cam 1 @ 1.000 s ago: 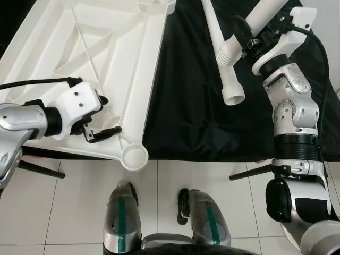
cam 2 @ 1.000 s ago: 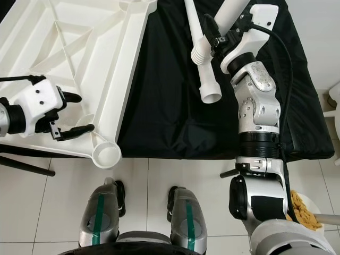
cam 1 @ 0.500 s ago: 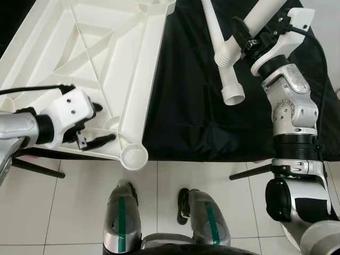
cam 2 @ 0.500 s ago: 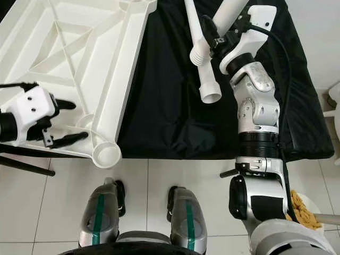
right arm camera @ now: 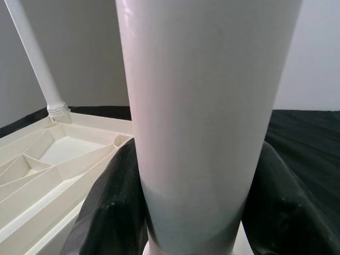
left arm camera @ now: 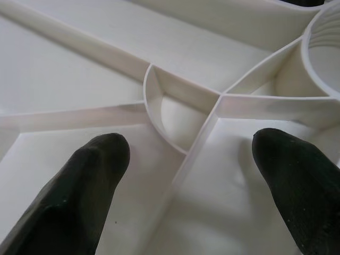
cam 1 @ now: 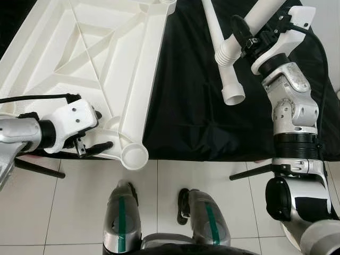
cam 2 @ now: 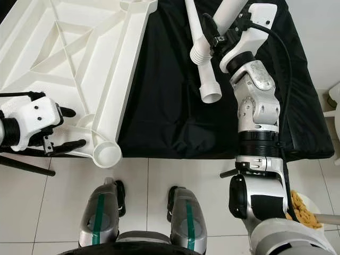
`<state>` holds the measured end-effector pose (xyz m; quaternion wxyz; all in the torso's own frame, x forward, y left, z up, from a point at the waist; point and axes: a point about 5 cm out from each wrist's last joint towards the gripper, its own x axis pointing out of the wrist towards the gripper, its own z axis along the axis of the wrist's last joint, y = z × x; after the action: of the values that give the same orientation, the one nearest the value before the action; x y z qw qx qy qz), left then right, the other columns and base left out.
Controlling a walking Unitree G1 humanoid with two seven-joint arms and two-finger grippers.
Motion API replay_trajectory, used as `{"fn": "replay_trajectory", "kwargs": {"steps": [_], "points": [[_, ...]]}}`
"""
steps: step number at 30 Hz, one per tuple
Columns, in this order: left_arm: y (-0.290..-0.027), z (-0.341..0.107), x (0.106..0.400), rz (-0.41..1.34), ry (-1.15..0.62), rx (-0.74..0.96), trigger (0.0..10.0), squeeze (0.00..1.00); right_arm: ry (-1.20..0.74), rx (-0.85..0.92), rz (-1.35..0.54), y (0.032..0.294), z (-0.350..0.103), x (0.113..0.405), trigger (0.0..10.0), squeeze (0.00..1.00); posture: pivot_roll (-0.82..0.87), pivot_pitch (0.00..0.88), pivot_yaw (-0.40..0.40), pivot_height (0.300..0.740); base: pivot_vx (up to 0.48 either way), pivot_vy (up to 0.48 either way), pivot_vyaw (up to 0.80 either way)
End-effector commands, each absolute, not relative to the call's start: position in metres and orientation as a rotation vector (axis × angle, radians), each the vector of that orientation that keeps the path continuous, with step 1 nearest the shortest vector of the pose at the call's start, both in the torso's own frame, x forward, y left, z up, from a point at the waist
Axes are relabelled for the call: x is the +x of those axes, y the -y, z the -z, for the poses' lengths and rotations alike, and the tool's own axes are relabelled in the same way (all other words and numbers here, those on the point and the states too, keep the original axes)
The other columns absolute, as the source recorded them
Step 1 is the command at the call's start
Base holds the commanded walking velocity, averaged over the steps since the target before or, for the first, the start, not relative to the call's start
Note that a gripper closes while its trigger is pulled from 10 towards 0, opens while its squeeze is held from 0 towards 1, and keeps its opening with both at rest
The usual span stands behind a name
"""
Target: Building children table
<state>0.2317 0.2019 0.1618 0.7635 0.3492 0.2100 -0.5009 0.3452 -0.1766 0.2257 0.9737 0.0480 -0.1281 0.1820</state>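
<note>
Left gripper (cam 1: 98, 130): jaws spread, at tabletop (cam 1: 106, 58) corner socket (cam 1: 134, 155).
Right gripper (cam 2: 211, 32): jaws pinching table leg (cam 2: 226, 18), 1 o'clock.

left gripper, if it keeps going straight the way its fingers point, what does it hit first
Most likely the upturned white tabletop: the left gripper is open and aims at its ribbed underside by the corner leg socket. Depth is hard to judge.

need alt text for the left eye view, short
The right gripper holds a white table leg above a black cloth. The open left gripper sits at the near corner of the upturned white tabletop, beside its round leg socket. Another leg lies on the cloth.
</note>
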Motion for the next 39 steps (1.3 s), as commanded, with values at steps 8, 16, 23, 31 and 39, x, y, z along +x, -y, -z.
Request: {"fn": "replay_trajectory", "kwargs": {"steps": [8,16,23,31,39], "points": [[-0.182,-0.144,0.242,1.076,-0.454,0.762,10.0,0.0,0.282,0.091,-0.355,0.18,-0.233,0.345,10.0,0.0,0.06,0.095,-0.035,0.74,0.0,0.0,0.0],[-0.175,-0.14,0.253,1.045,-0.434,0.786,10.0,0.0,0.285,0.09,-0.347,0.182,-0.233,0.343,10.0,0.0,0.06,0.097,-0.03,0.74,0.0,0.0,0.0],[-0.166,-0.141,0.274,0.958,-0.392,0.777,10.0,0.0,0.288,0.096,-0.341,0.181,-0.233,0.343,10.0,0.0,0.06,0.095,-0.025,0.74,0.0,0.0,0.0],[-0.149,-0.143,0.295,0.886,-0.335,0.759,10.0,0.0,0.285,0.103,-0.34,0.18,-0.23,0.342,10.0,0.0,0.05,0.09,-0.025,0.74,0.0,0.0,0.0],[-0.123,-0.146,0.311,0.895,-0.285,0.726,10.0,0.0,0.284,0.107,-0.343,0.179,-0.23,0.343,10.0,0.0,0.05,0.079,-0.029,0.74,0.0,0.0,0.0]]}}
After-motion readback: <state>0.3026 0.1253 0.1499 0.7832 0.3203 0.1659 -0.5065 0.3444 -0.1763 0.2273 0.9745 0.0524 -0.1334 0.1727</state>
